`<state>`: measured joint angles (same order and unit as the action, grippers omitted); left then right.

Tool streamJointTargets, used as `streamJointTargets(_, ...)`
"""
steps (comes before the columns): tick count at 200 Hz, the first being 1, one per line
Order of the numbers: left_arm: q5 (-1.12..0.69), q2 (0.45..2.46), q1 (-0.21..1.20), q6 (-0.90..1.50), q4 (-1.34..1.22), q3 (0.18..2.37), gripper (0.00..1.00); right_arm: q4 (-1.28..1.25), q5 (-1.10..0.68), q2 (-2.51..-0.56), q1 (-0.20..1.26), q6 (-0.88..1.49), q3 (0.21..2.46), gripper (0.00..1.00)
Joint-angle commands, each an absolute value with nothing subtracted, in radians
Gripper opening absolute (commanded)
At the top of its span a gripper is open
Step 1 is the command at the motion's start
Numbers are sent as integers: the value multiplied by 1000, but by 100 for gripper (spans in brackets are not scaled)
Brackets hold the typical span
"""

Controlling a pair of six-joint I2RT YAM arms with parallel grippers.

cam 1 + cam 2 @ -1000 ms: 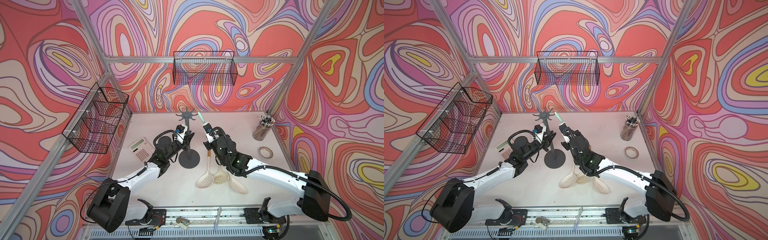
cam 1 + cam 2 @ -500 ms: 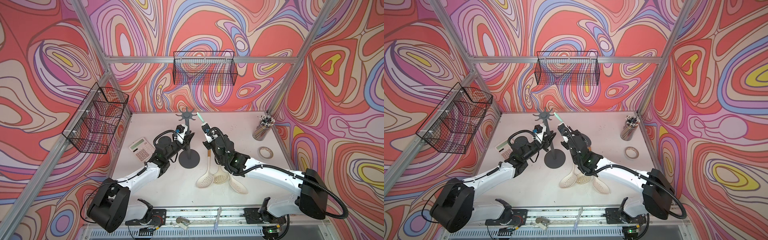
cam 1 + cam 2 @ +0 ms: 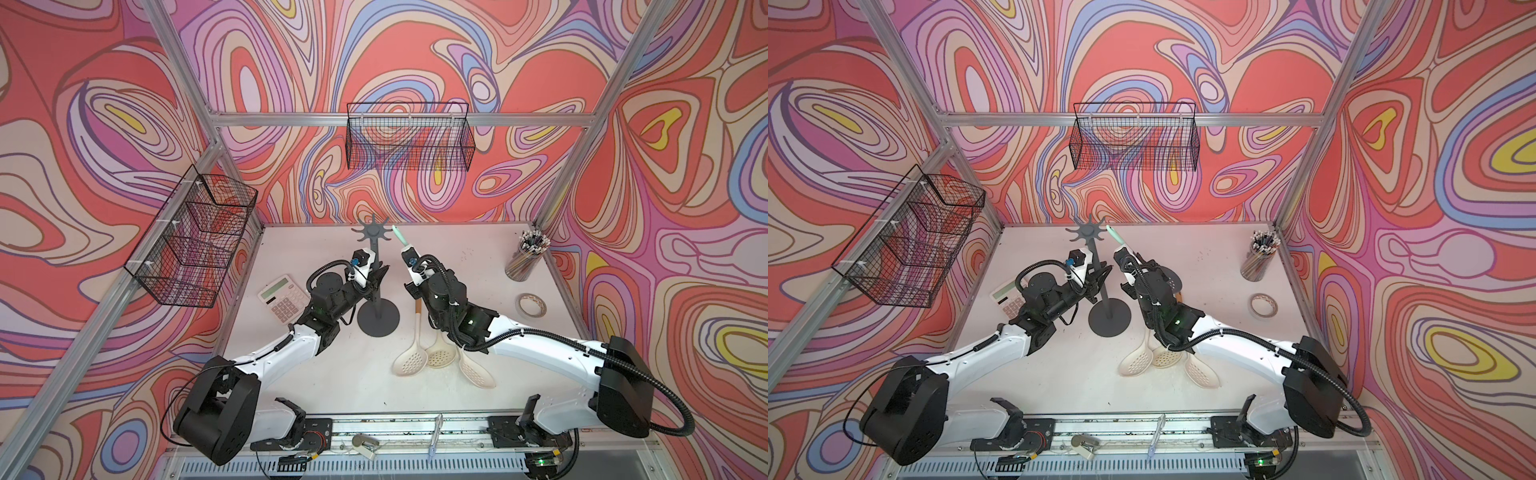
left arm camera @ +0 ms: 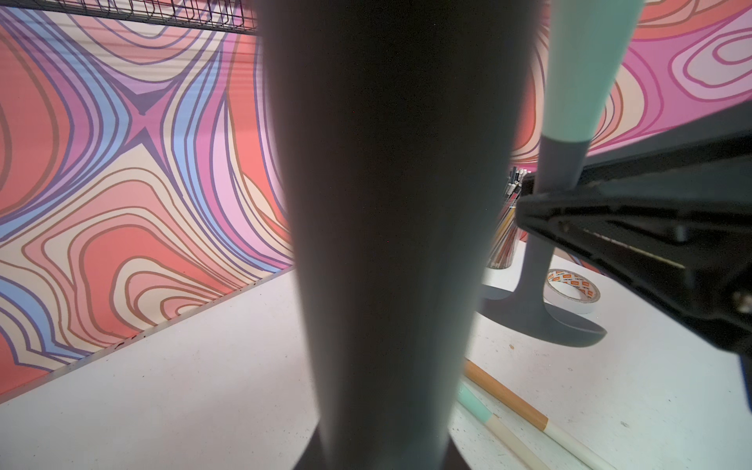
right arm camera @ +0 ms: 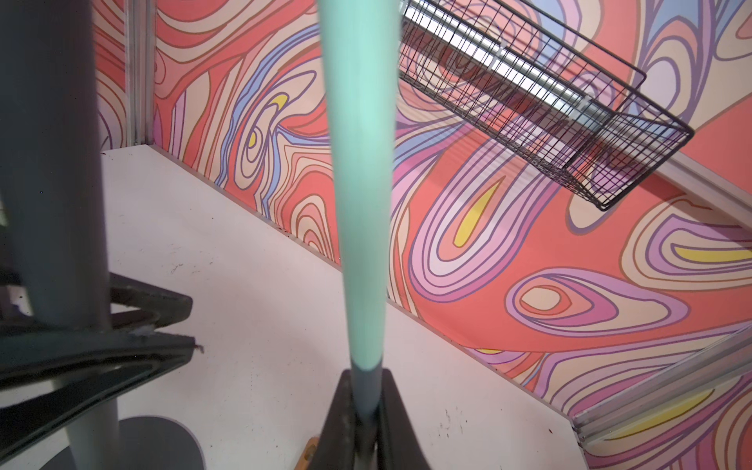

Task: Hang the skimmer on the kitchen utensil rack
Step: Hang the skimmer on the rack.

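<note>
1. A white worktop [image 3: 332,374] is enclosed by walls printed with red, pink and lilac swirls. One black wire basket [image 3: 409,141] is mounted on the back wall and a tiered wire basket [image 3: 195,241] on the side wall.
2. The kitchen utensil rack [image 3: 378,318] is stood upright near the middle of the worktop, its star-shaped crown [image 3: 371,232] of hooks at the top of the pole.
3. The left gripper [image 3: 379,275] is seen with its jaws clenched on the rack's pole [image 4: 386,224], about halfway up.
4. The right gripper [image 5: 364,419] is clamped on the grey skimmer [image 3: 400,237]. Its jaws grasp the grey neck just below the mint-green handle [image 5: 362,183].
5. The grey skimmer is held handle-up and tilted toward the rack. The handle tip is placed just beside the crown's hooks on the right arm's side. Contact cannot be told, and the skimmer is not yet hung.
6. The skimmer's grey head [image 4: 541,321] is seen clear of the worktop in the left wrist view.
7. Three cream skimmers [image 3: 440,355] are laid flat and fanned near the rack's base, partly under the right arm.
8. A calculator [image 3: 284,297] is noted beside the left arm. A tape roll [image 3: 531,305] and a cup of pencils [image 3: 524,259] are noted on the right arm's side.
</note>
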<state>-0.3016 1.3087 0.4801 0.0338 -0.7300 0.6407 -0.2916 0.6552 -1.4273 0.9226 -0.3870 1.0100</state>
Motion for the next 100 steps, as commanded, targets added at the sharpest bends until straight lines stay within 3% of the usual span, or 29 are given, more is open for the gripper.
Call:
streamJointTargets(1, -304, 1299, 489, 47, -710, 634, 10, -296, 665, -1447, 938, -420, 1027, 0)
streamJointTargets(100, -307, 1302, 489, 45, -707, 638, 10, -319, 682, -1496, 968, -361, 1010, 0)
